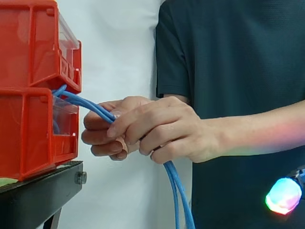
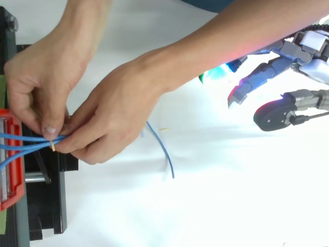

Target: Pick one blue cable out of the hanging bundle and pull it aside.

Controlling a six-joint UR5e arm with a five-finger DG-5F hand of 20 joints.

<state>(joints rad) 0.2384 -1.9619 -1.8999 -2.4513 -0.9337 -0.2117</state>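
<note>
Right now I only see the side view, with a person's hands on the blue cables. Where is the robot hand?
Observer: In the top view the robot hand is near the right edge, clear of the person's hands.
Operator: Holding anything?
Observer: No, its fingers are relaxed with nothing between them.
Operator: And the cables?
Observer: The person pinches the blue cables at a small yellow tie, just off the red bin.

Bright, even light is washing the white surface beside the hand into glare, and its glowing pad is tinting the forearm just above it.
</note>
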